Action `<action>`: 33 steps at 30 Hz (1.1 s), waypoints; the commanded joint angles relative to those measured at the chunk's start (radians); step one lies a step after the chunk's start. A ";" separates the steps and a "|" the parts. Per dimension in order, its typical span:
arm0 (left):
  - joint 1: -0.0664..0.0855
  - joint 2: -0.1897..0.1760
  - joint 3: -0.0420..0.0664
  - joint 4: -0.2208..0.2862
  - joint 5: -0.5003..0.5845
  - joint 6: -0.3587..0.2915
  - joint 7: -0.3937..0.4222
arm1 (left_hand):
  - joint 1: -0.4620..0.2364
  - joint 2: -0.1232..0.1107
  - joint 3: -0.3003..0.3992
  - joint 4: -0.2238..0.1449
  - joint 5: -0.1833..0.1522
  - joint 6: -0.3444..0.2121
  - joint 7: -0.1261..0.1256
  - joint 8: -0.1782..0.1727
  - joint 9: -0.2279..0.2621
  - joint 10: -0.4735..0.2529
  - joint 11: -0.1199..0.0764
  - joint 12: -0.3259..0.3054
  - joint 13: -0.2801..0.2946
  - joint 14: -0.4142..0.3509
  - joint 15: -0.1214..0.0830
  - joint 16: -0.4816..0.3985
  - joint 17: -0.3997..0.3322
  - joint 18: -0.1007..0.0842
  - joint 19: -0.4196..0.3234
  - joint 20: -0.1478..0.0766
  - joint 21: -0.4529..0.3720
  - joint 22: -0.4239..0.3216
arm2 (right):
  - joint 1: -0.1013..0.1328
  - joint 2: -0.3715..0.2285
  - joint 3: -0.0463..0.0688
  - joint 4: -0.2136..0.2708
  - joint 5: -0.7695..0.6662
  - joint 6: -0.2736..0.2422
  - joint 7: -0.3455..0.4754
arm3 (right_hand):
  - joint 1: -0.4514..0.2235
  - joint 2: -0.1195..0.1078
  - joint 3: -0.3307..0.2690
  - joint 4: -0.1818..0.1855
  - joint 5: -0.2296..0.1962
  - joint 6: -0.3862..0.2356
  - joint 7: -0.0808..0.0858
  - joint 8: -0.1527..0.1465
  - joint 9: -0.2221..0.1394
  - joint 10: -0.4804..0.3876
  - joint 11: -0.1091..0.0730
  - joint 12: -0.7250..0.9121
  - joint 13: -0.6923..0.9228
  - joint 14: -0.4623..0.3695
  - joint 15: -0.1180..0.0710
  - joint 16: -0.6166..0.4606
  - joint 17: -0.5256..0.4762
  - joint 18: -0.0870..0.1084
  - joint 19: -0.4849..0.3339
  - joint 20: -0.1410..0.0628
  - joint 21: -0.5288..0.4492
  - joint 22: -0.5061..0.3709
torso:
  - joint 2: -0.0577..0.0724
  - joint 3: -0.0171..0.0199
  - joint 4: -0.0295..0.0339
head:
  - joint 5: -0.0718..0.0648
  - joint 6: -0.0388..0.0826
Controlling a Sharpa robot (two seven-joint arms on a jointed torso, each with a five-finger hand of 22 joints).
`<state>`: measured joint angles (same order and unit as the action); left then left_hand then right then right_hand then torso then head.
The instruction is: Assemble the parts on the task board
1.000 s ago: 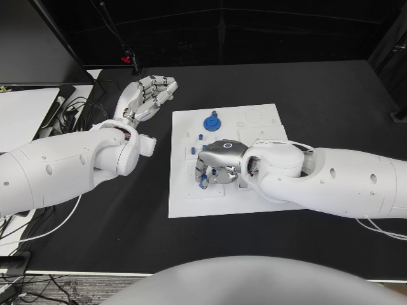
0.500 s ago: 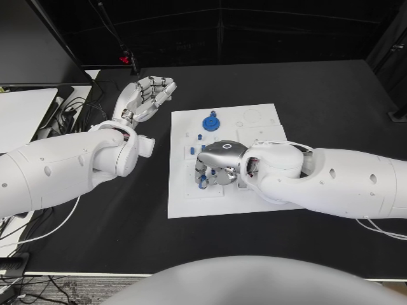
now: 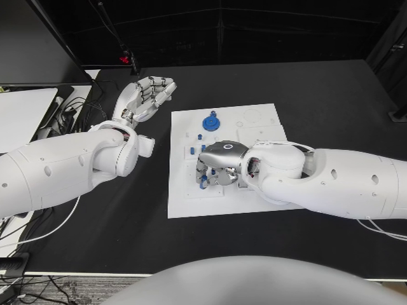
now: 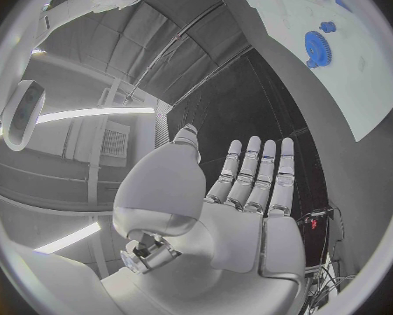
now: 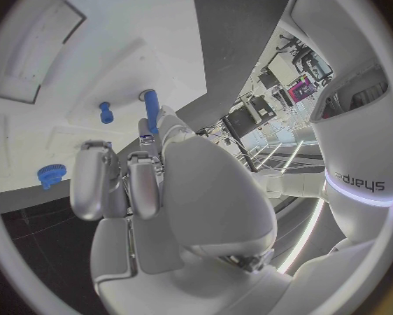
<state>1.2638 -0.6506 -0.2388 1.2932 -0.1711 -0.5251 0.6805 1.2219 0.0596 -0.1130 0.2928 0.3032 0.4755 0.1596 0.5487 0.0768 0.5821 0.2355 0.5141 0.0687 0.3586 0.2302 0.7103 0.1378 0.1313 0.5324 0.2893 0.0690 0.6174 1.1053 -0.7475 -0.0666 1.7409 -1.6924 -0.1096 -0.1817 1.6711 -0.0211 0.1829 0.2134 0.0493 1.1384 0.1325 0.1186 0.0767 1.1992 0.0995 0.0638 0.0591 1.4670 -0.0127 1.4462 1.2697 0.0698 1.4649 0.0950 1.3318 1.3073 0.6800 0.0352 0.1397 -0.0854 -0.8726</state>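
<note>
The white task board (image 3: 255, 130) lies in the middle of the black table. A blue gear (image 3: 211, 121) stands near its far left corner, with small blue pegs (image 3: 193, 150) along its left side. My right hand (image 3: 220, 166) hovers over the board's left half, fingers curled down. Its fingertips pinch a long blue pin (image 5: 150, 112), pointing at the board (image 5: 91, 49). Beyond the pin are a short blue peg (image 5: 105, 112) and the blue gear (image 5: 49, 175). My left hand (image 3: 149, 95) is raised off the board's far left corner, fingers straight and apart, holding nothing.
A white sheet (image 3: 16, 114) and cables lie at the table's left edge. Bare black tabletop (image 3: 341, 95) stretches right of and behind the board. In the left wrist view the board (image 4: 363, 63) with the gear (image 4: 319, 47) lies beyond my left hand (image 4: 249, 189).
My right hand has shifted slightly over the board's left half, still curled around the pin. The left hand has stayed in place.
</note>
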 commanded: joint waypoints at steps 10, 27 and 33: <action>0.001 0.002 0.001 -0.001 0.001 0.009 0.132 | 0.003 0.009 -0.007 -0.001 0.006 -0.006 0.116 0.006 -0.002 -0.009 -0.001 0.007 -0.002 -0.003 -0.002 0.007 -0.003 -0.010 0.009 0.000 0.005 -0.002 | 0.001 -0.001 0.000 -0.001 -0.006 -0.001 -0.014 | -0.003 0.001 0.008 0.000 0.004 -0.005 0.005 -0.007 -0.002 0.035 -0.026 0.001 0.001 0.052 0.007 -0.001 0.000 -0.009 -0.001 0.004 -0.004 0.151 | -0.001 0.0001 -0.0001 | -0.004 0.000; 0.001 0.003 0.001 -0.001 0.001 0.009 0.130 | 0.003 0.009 -0.007 -0.001 0.006 -0.006 0.116 0.006 -0.002 -0.009 -0.001 0.007 -0.002 -0.003 -0.002 0.007 -0.003 -0.010 0.009 0.000 0.005 -0.002 | 0.001 0.002 0.000 -0.002 -0.014 0.016 -0.020 | -0.005 0.000 0.010 0.001 0.004 -0.008 0.006 -0.011 -0.003 0.031 -0.025 -0.001 0.001 0.052 0.008 -0.002 -0.003 -0.008 -0.002 0.005 -0.007 0.150 | -0.001 0.0001 0.0001 | -0.002 0.000; 0.001 0.003 0.001 -0.001 0.001 0.009 0.130 | 0.003 0.010 -0.007 -0.001 0.006 -0.007 0.117 0.007 -0.002 -0.009 -0.001 0.008 -0.002 -0.004 -0.002 0.008 -0.004 -0.010 0.009 0.000 0.005 -0.002 | 0.001 0.011 0.000 0.001 -0.015 0.036 -0.027 | -0.008 -0.003 0.012 0.001 0.003 -0.011 0.008 -0.014 -0.004 0.026 -0.023 -0.003 0.000 0.052 0.009 -0.002 -0.005 -0.008 -0.002 0.006 -0.008 0.149 | -0.001 0.0006 0.0010 | -0.003 0.000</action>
<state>1.2636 -0.6484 -0.2388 1.2918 -0.1711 -0.5232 0.6805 1.2219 0.0596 -0.1148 0.2910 0.3032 0.4755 0.1596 0.5515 0.0761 0.5818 0.2352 0.5187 0.0679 0.3586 0.2302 0.7141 0.1350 0.1313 0.5324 0.2893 0.0690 0.6165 1.1051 -0.7378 -0.0668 1.7387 -1.6998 -0.0972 -0.2015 1.6711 -0.0212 0.1878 0.2144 0.0459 1.1325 0.1384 0.1094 0.0734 1.1992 0.0995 0.0598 0.0590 1.4670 -0.0127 1.4462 1.2662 0.0698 1.4650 0.0949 1.3275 1.3073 0.6796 0.0355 0.1400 -0.0878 -0.8726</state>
